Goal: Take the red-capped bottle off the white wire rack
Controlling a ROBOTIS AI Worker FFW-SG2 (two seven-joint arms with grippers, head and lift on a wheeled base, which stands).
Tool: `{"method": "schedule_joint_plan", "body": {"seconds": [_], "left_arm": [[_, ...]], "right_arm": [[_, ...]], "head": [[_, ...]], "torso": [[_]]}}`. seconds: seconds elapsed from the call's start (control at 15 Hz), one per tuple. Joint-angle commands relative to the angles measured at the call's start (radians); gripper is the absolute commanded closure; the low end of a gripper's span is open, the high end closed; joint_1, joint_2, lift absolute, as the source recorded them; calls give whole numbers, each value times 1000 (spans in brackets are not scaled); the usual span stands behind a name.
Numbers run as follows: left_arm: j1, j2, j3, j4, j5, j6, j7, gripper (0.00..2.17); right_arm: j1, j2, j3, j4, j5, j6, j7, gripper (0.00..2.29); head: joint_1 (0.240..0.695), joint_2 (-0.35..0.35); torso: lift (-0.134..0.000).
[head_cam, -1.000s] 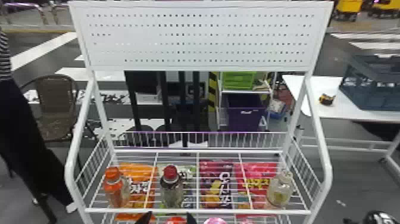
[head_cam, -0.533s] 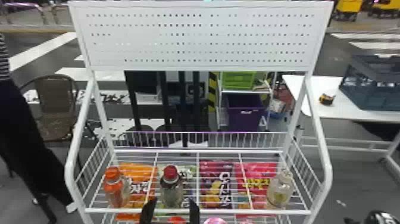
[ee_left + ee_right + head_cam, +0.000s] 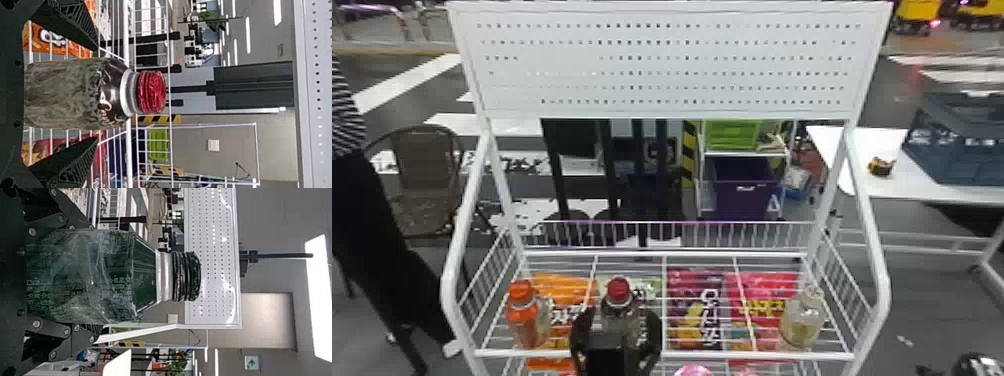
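The red-capped bottle (image 3: 618, 295) stands on the white wire rack (image 3: 767, 356), left of the middle. My left gripper (image 3: 617, 330) is in front of it, open, one finger on each side. In the left wrist view the bottle (image 3: 74, 94) sits between the spread fingers of my left gripper (image 3: 80, 94), with a gap on either side. At the head view's lower right corner is a dark part of my right gripper (image 3: 927, 371). The right wrist view has my right gripper (image 3: 84, 280) shut on a green bottle (image 3: 94, 278) with a dark cap.
An orange-capped bottle (image 3: 527, 315) stands left on the rack, a pale bottle (image 3: 802, 317) at its right end. Snack bags (image 3: 697, 310) lie below the wires. A perforated white panel (image 3: 662, 60) rises behind, between side rails (image 3: 874, 240).
My left gripper has come up from the bottom edge and forward, so its open fingers now flank the red-capped bottle. The bottles on the rack have not moved.
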Motion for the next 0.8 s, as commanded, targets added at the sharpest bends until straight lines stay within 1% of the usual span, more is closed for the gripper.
{"method": "schedule_joint_plan", "body": {"seconds": [0.0,0.07,0.13,0.2,0.27,0.33,0.47,0.73], "left_arm": [[-49,-12,1,85,1,-2,-2,100],[-57,-12,1,104,0,-18,1,232],[-54,-9,6,102,0,-33,-11,637],[-45,-6,6,98,0,-73,1,1386],[-29,-6,10,81,0,-100,4,2074],[-15,-3,10,53,0,-100,2,2145],[23,9,10,-30,0,-79,-1,2145],[169,64,26,-353,-3,102,10,2145]], "right_arm": [[3,1,-5,-4,-1,-3,0,1190],[5,0,-10,-4,-7,-3,0,1190],[5,1,-13,-4,-7,-6,0,1190],[5,0,-14,-3,-7,-3,0,1190],[5,0,-14,-1,-7,-3,0,1190],[2,0,-13,-1,-7,-3,0,1187],[-6,0,-13,-3,-6,9,0,1190],[-9,0,-13,-3,-6,15,0,1190]], "head": [[499,0],[499,0],[499,0],[499,0],[499,0],[499,0],[499,0],[499,0]], "torso": [[0],[0],[0],[0],[0],[0],[0],[0]]}}
